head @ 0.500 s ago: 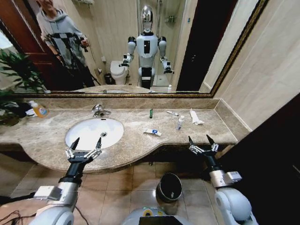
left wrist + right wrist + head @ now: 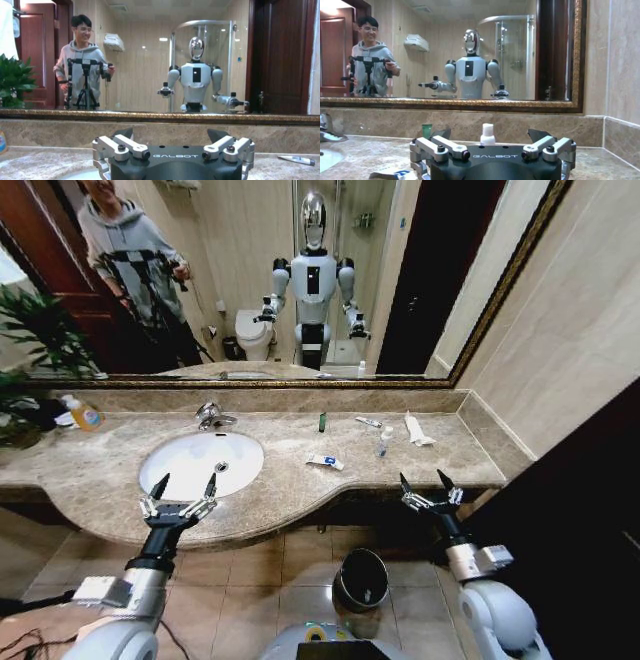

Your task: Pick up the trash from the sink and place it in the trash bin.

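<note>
Trash lies on the table right of the sink (image 2: 200,463): flat packet (image 2: 325,462) nearest, small white bottle (image 2: 384,442) beyond. My right tool (image 2: 428,488) and left tool (image 2: 181,488) hang wide, empty. Packet looks light, thin, slippery; I'd pinch its edges.

Sink (image 2: 75,175) in left wrist view: just a sliver, rest behind left gripper (image 2: 170,135). Packet (image 2: 390,173) in right wrist view half hidden by right gripper (image 2: 490,135); print unreadable. White bottle (image 2: 487,135) base hidden too. Bin (image 2: 361,578) contents too dark to tell.
</note>
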You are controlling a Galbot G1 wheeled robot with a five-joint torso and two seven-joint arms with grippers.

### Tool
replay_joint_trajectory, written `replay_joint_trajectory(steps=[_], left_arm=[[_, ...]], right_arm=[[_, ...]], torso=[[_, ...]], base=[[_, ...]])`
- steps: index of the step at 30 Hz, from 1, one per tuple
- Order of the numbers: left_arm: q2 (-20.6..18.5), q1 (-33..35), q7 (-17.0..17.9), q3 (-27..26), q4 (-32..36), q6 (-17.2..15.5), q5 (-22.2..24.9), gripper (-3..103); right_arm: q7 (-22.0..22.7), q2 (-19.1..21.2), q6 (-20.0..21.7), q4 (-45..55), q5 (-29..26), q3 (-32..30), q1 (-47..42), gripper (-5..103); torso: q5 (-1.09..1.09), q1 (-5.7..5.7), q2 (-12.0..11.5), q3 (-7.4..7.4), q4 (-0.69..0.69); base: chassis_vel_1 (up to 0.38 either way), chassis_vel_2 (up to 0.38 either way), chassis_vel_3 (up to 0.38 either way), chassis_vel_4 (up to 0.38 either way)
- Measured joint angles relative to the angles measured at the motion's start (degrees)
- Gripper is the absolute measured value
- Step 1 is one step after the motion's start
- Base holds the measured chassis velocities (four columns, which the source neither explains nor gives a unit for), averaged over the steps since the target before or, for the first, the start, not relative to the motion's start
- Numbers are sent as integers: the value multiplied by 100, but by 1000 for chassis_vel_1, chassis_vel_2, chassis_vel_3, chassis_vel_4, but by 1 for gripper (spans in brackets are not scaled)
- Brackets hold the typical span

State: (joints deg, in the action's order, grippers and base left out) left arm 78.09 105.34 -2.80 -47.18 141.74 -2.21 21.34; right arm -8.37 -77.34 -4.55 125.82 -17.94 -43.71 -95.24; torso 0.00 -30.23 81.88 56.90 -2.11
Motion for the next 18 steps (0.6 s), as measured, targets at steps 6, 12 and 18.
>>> replay_joint_trajectory(steps=[6, 12, 18], left_arm=[[0, 0, 0, 0, 0, 0, 0, 100], [0, 0, 0, 0, 0, 0, 0, 100], [0, 0, 0, 0, 0, 0, 0, 100]], right_arm=[[-19, -58, -69, -30, -61, -102, -117, 100], [-28, -231, -82, -43, 86, 61, -69, 100], [-6, -110, 42, -233, 129, 230, 409, 100]], torso=[[0, 0, 0, 0, 0], [0, 0, 0, 0, 0], [1, 0, 0, 0, 0]], base=[[0, 0, 0, 0], [0, 0, 0, 0], [0, 0, 0, 0]])
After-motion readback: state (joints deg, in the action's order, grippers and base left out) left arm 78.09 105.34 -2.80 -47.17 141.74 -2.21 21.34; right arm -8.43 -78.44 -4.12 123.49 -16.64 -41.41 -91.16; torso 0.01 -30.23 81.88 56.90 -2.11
